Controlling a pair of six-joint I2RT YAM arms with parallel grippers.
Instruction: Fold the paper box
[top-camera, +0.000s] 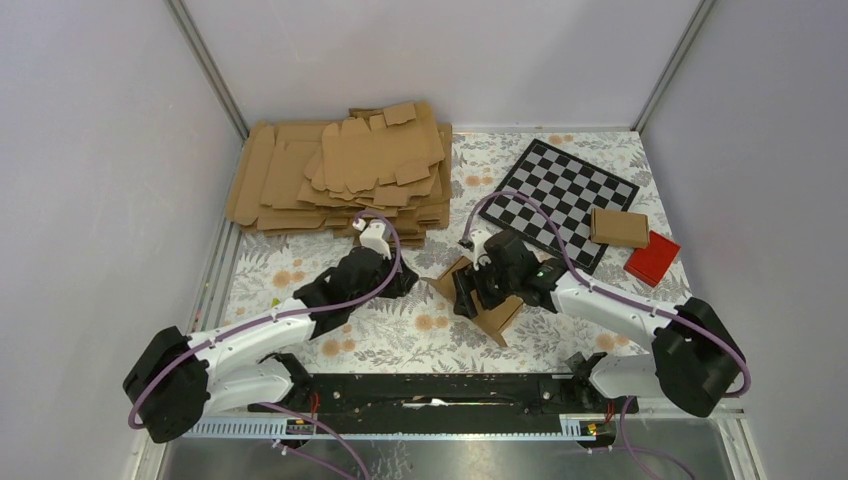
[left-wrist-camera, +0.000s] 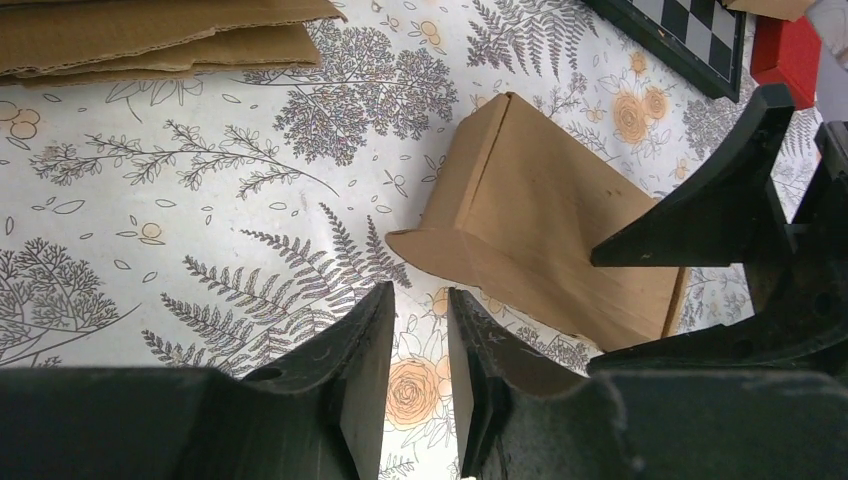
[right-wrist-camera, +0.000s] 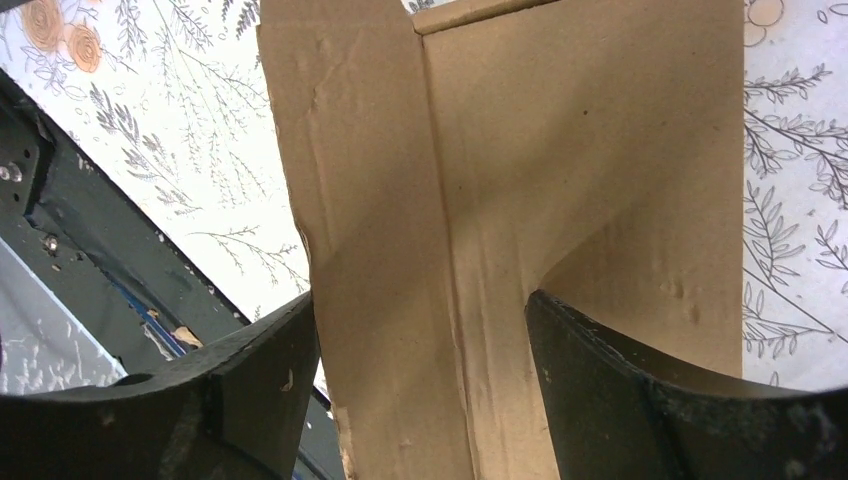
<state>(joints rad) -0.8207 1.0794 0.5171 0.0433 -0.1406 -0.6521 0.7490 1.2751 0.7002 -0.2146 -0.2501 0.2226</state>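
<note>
The paper box (top-camera: 497, 318) is a partly folded brown cardboard piece lying on the floral table in front of the right arm. In the left wrist view the paper box (left-wrist-camera: 540, 225) shows a raised side wall and a rounded flap. My right gripper (top-camera: 468, 290) is down over its left end. In the right wrist view my right gripper (right-wrist-camera: 420, 300) stands wide open, with a creased panel of the paper box (right-wrist-camera: 560, 150) running between its fingers. My left gripper (top-camera: 408, 283) sits just left of the box. Its jaws (left-wrist-camera: 420, 295) are a narrow gap apart with only tablecloth between them.
A thick stack of brown card sheets (top-camera: 340, 175) fills the back left. A checkerboard (top-camera: 565, 195) lies at the back right, with a small brown carton (top-camera: 618, 227) on its corner and a red block (top-camera: 652, 258) beside it. A black rail (top-camera: 430, 390) runs along the near edge.
</note>
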